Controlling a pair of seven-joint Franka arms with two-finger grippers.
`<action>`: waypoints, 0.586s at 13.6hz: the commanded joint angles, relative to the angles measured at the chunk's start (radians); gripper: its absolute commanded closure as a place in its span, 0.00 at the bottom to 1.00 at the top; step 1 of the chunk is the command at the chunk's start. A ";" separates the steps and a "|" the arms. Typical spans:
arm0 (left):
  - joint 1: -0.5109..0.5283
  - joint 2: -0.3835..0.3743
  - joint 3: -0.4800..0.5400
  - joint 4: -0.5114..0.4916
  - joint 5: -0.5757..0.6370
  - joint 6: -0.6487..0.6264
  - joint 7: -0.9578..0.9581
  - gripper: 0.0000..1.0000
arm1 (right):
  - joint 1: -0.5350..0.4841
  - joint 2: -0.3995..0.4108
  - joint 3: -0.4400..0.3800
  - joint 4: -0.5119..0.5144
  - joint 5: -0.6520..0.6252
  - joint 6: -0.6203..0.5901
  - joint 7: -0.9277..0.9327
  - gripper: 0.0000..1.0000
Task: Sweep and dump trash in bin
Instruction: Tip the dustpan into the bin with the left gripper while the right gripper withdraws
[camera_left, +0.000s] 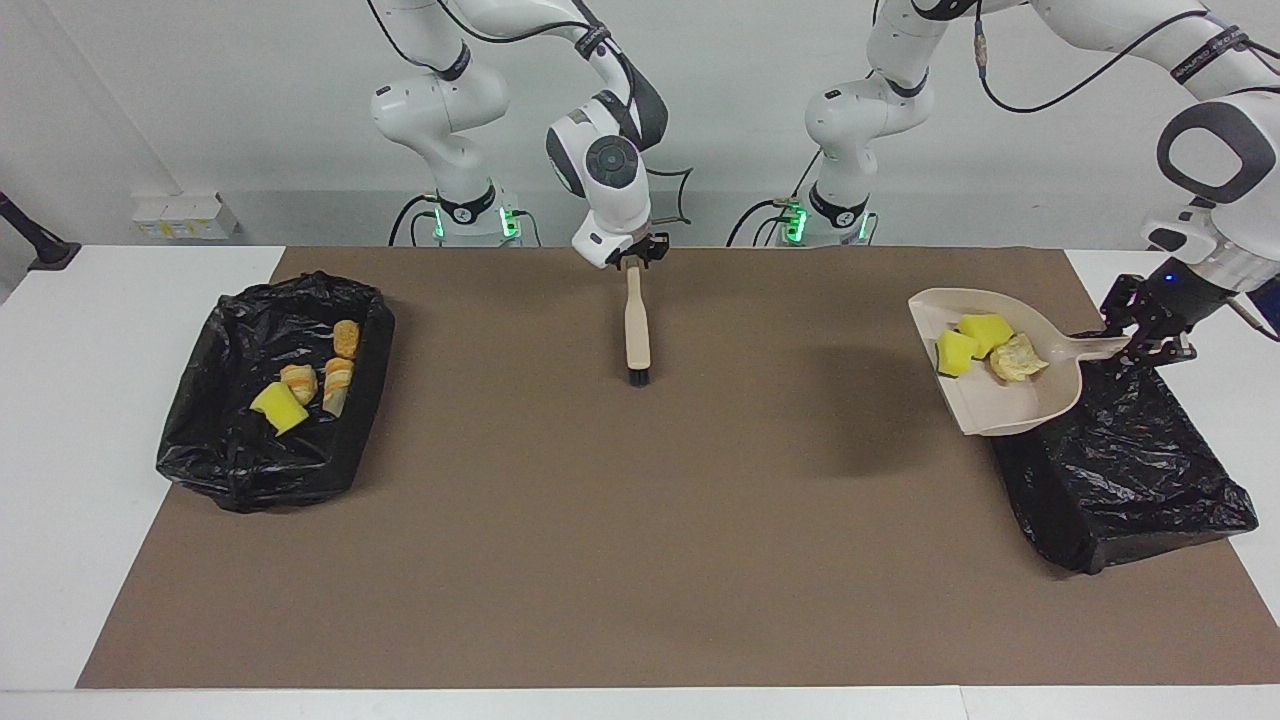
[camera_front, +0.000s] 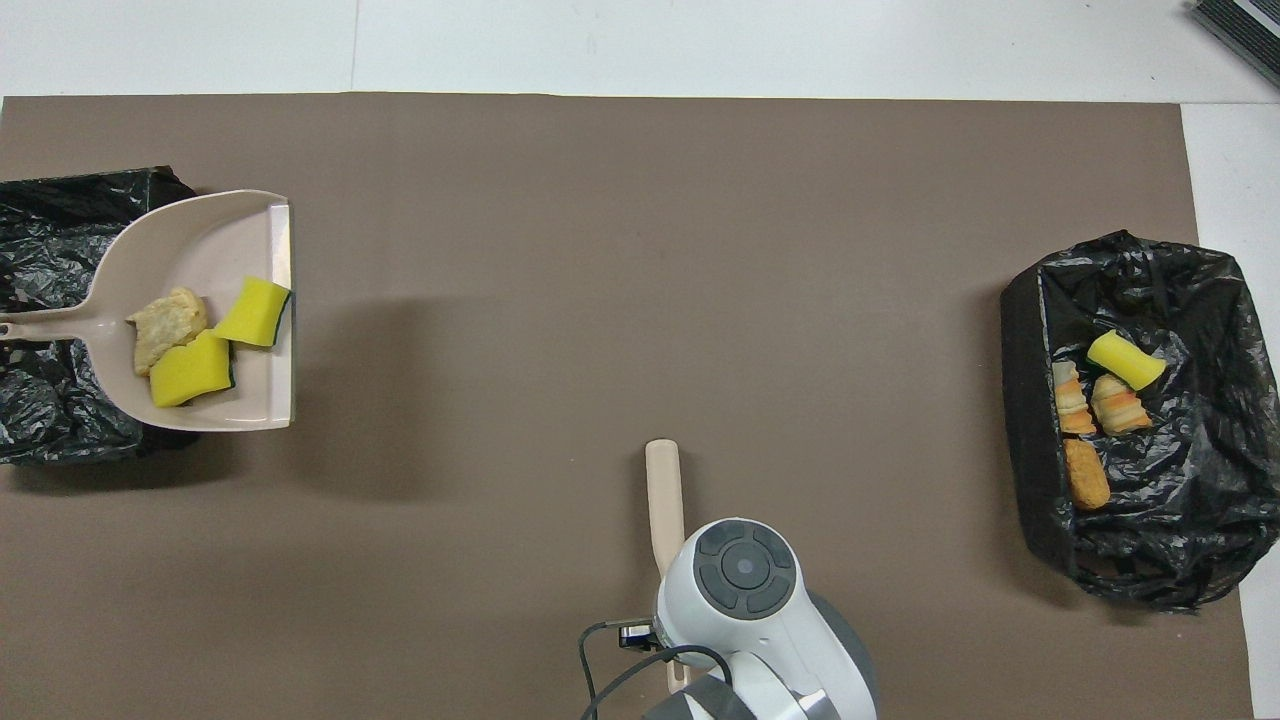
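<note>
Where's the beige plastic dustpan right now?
The beige plastic dustpan is in the air at the left arm's end of the table, over the edge of the black-bagged bin, held by its handle in the left gripper.

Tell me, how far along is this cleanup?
Mostly done. Four scraps already lie in the bin at the right arm's end, and the mat shows no loose trash. In hand: the left end effector holds the dustpan, carrying two yellow sponge chunks and a bread bit, raised over the other bin. Left: tipping them in. The right end effector is at the brush.
</note>
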 joint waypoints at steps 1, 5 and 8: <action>0.048 0.069 -0.011 0.126 0.064 -0.058 0.064 1.00 | -0.054 0.013 -0.001 0.057 -0.009 -0.001 -0.050 0.00; 0.080 0.158 -0.011 0.286 0.231 -0.061 0.053 1.00 | -0.137 0.012 -0.003 0.140 -0.062 -0.029 -0.113 0.00; 0.082 0.202 0.008 0.318 0.365 0.002 0.041 1.00 | -0.204 0.001 -0.003 0.209 -0.214 -0.032 -0.119 0.00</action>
